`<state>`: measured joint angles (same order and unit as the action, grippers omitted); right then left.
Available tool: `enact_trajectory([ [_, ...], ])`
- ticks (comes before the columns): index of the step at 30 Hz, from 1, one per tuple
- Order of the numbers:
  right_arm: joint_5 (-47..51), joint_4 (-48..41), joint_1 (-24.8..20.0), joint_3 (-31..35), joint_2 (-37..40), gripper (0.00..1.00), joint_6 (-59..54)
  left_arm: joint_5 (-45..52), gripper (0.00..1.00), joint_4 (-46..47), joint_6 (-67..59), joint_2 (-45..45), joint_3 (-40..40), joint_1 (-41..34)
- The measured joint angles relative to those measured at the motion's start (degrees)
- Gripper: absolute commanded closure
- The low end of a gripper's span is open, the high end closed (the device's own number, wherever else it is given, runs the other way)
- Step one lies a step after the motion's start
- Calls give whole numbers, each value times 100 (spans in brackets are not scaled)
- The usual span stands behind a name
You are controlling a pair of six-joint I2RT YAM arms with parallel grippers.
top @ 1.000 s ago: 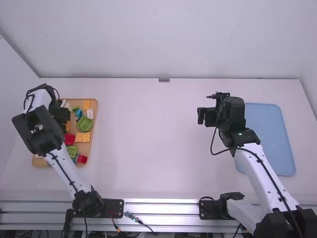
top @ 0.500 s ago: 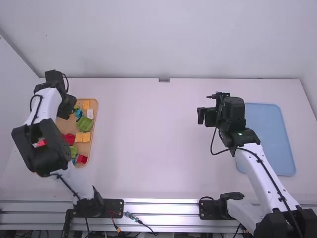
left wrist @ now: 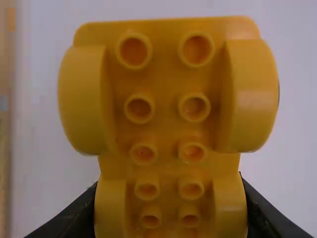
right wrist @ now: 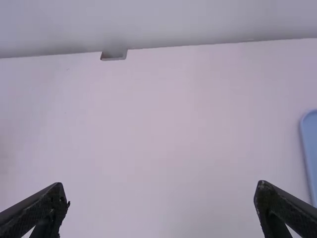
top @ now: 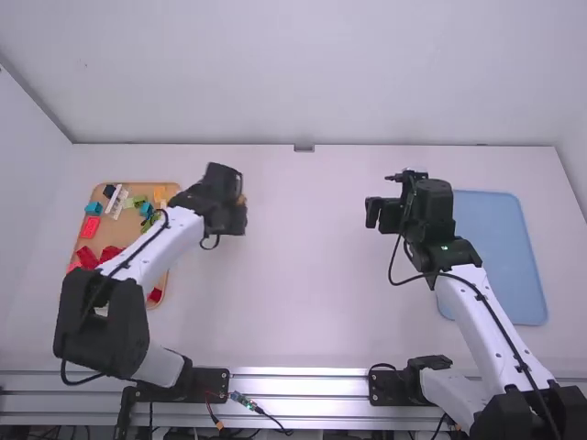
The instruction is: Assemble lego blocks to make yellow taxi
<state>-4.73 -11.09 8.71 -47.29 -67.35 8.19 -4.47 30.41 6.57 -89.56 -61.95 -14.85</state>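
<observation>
left gripper point(top: 238, 216) over white table point(top: 303, 275), near tan tray point(top: 119, 235), fingers gripping yellow plastic lego base point(left wrist: 166, 109), rounded sides seemingly wheel shapes. right gripper point(top: 372, 214) near blue tray point(top: 500, 247), fingers spread wide.

A robotics lab, I'd say
Two robot arms point(top: 481, 307) stand at a metal rail point(top: 303, 386), loose wiring point(top: 260, 410) between their bases, facing a white table point(top: 312, 275) and pale walls point(top: 303, 73).
</observation>
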Motion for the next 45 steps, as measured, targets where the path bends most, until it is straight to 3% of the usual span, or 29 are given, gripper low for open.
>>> enact_trajectory([
  [7,-136,-310,-168,0,162,1,195,149,98,466,-2050,-85,-2,-1248],
  [13,-389,-680,-404,0,791,1,190,299,99,584,-3427,-584,-2,-2111],
  [23,-660,-1049,-501,0,1414,1,2,299,92,575,-4597,-1287,-2,-2400],
  [31,-883,-1051,-501,0,1486,1,-96,297,95,415,-4883,-1661,0,-2400],
  [34,-907,-1047,-501,0,1467,1,-107,299,91,380,-4992,-1705,0,-2398],
  [37,-907,-1043,-501,0,1408,1,-109,299,83,306,-5134,-1707,-2,-2400],
  [38,-909,-1038,-501,0,1379,1,-107,302,76,275,-5211,-1705,-2,-2400],
  [45,-909,-1005,-501,0,1349,1,-107,505,61,136,-5595,-1705,2,-2400],
])
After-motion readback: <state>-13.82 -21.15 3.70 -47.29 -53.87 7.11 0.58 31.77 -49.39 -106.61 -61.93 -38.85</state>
